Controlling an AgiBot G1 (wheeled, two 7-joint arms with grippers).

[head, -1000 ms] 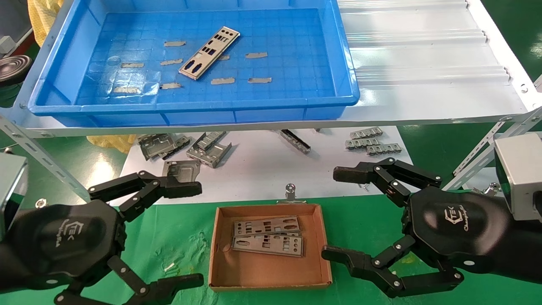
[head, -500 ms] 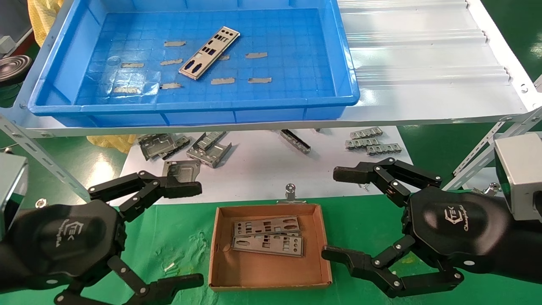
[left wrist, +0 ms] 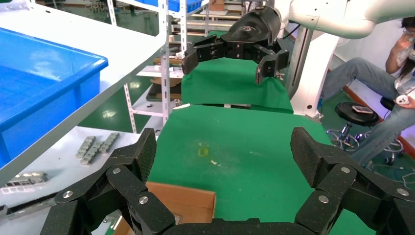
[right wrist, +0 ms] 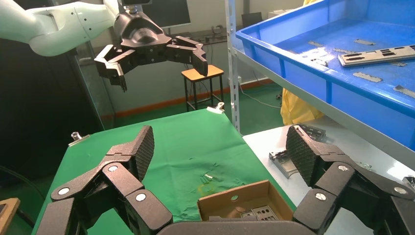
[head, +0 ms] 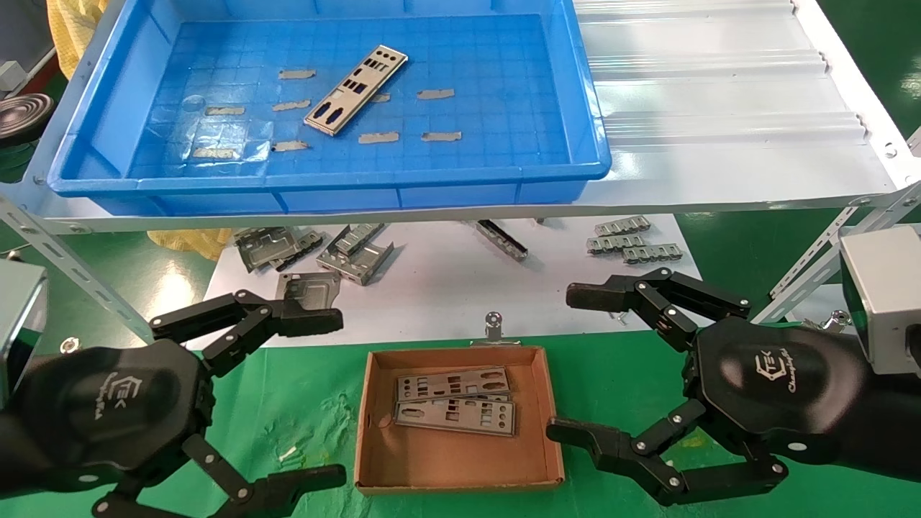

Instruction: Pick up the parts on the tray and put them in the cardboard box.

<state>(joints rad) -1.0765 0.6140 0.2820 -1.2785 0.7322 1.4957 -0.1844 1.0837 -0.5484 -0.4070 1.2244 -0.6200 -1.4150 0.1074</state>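
Note:
One silver-grey plate (head: 355, 89) with port cutouts lies at an angle on the floor of the blue tray (head: 331, 188) on the upper shelf; it also shows in the right wrist view (right wrist: 376, 55). The brown cardboard box (head: 374, 475) sits on the green cloth between the arms and holds three plates (head: 455, 406). My left gripper (head: 327, 394) is open and empty left of the box. My right gripper (head: 568, 363) is open and empty right of it. The box corner shows in the left wrist view (left wrist: 188, 200) and in the right wrist view (right wrist: 230, 196).
Small grey tape strips (head: 437, 93) dot the tray floor. Bent grey metal brackets (head: 356, 252) and small parts (head: 633, 244) lie on the white sheet under the shelf. A metal clip (head: 493, 325) stands behind the box. Slotted shelf struts (head: 813, 266) flank both sides.

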